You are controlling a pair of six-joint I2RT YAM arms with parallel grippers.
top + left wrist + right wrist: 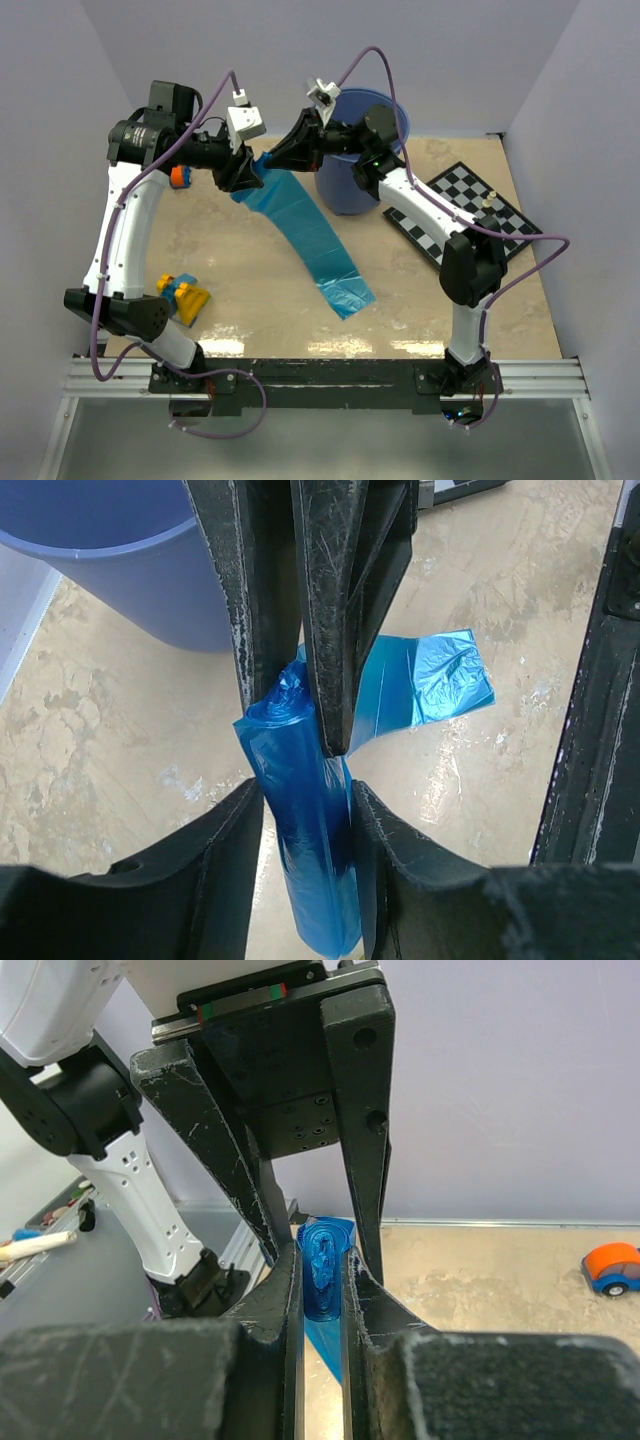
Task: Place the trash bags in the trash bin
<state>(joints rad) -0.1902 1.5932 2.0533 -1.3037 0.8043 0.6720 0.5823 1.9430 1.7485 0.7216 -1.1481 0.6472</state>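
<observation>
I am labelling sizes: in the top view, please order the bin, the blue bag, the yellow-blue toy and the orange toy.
1. trash bin and trash bag: look alike, both partly covered, so not ranked.
2. yellow-blue toy.
3. orange toy, partly hidden.

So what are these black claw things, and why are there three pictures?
They are two robot arms bolted to a table. One picture looks down from above; the other two come from cameras on each wrist, so you see that arm's own fingers up close. The right gripper pinches a roll of blue trash bags, whose loose end trails onto the table. The left gripper has its fingers either side of the same roll; I can't tell if it squeezes. Also on the table: the blue trash bin, a chessboard, some toy blocks and an orange toy.
</observation>
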